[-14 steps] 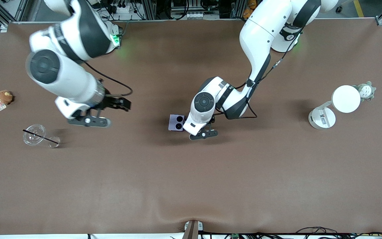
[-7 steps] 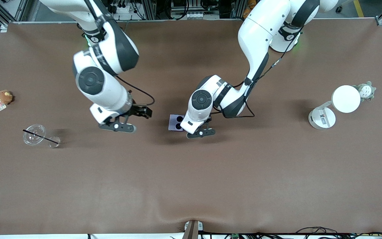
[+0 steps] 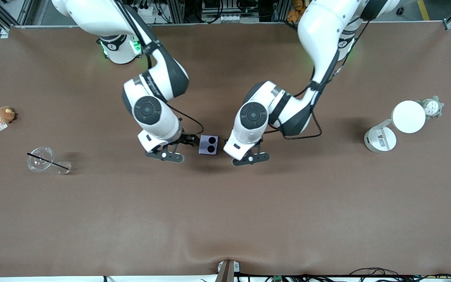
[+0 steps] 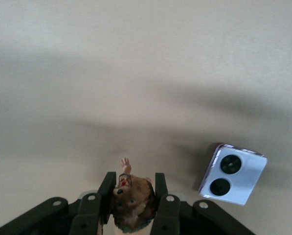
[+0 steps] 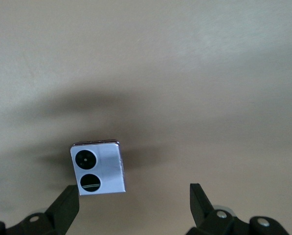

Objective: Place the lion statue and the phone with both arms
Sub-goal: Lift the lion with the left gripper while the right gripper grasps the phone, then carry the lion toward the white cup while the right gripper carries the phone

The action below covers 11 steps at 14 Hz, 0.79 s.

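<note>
Lavender phone [image 3: 208, 145] lay flat between both grippers; right gripper [image 5: 134, 204] hung open beside it, left gripper [image 4: 133, 193] was clamped on the lion statue [image 4: 132, 200].

One phone [image 3: 208, 145] and one lion statue [image 4: 131, 199] are in sight. The desk [image 3: 225, 219] also carries two plush toys [image 3: 5, 114], one clear cup [image 3: 40, 158] and one white lamp [image 3: 395, 124].
</note>
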Tool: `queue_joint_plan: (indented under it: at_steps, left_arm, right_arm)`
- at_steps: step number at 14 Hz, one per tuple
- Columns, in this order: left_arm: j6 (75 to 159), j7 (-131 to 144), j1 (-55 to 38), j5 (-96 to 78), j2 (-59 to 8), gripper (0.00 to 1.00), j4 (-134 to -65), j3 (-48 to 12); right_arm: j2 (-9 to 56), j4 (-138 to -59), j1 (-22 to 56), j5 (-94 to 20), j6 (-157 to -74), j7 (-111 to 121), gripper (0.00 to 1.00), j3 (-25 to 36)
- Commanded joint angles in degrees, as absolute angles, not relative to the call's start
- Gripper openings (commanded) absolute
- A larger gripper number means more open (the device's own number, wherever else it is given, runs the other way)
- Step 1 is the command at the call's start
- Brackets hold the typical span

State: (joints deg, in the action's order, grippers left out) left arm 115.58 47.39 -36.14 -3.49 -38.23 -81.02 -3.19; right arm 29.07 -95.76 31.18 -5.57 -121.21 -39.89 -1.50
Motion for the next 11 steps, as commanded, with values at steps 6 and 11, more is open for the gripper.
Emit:
queue_joint_plan:
  at_steps: [6,11]
  left_arm:
    - [115.66,35.98,-25.07,2.20,-15.74,0.00,-107.03,-3.60]
    - [121.90,29.81,-19.09,5.26,-10.46,0.00,-118.28,-3.69]
  right_arm:
    - [38.23,-93.78,36.29,-5.45,-130.51,-41.13,1.00,-0.88]
    - [41.30,-92.12,37.70,-5.45,-132.89,-43.23,1.00,-0.79]
